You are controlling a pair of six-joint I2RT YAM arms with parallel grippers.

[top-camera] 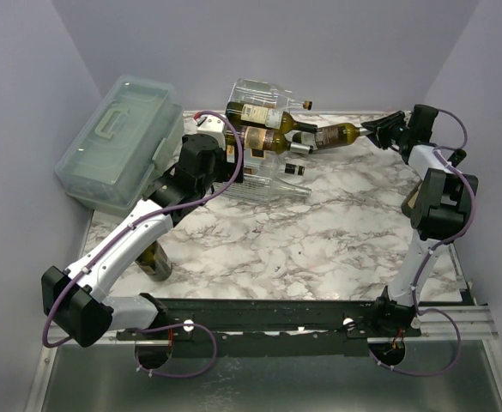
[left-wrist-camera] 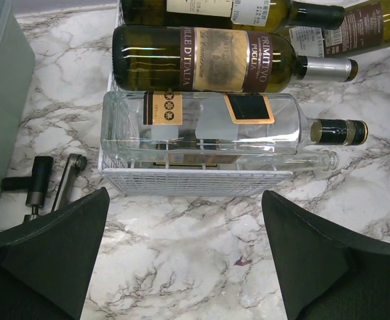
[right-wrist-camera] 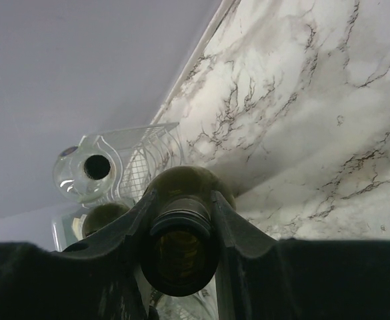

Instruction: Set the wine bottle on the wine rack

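The wine rack (top-camera: 263, 163), clear plastic with a white wire grid (left-wrist-camera: 195, 181), stands at the back of the marble table. On it lie a clear bottle (left-wrist-camera: 201, 127), a dark labelled bottle (left-wrist-camera: 201, 60) and another above them. My right gripper (top-camera: 378, 130) is shut on the neck of an olive-green wine bottle (top-camera: 335, 134), held level with its base reaching the rack's right side. In the right wrist view the gripper (right-wrist-camera: 181, 200) clamps that neck (right-wrist-camera: 181, 250) from both sides. My left gripper (left-wrist-camera: 185, 247) hangs open and empty just in front of the rack (top-camera: 232, 163).
A translucent pale-green lidded box (top-camera: 117, 142) sits at the back left, beside the rack. A dark bottle (top-camera: 156, 259) stands under the left arm. A small metal tool (left-wrist-camera: 48, 183) lies left of the rack. Walls close in on three sides.
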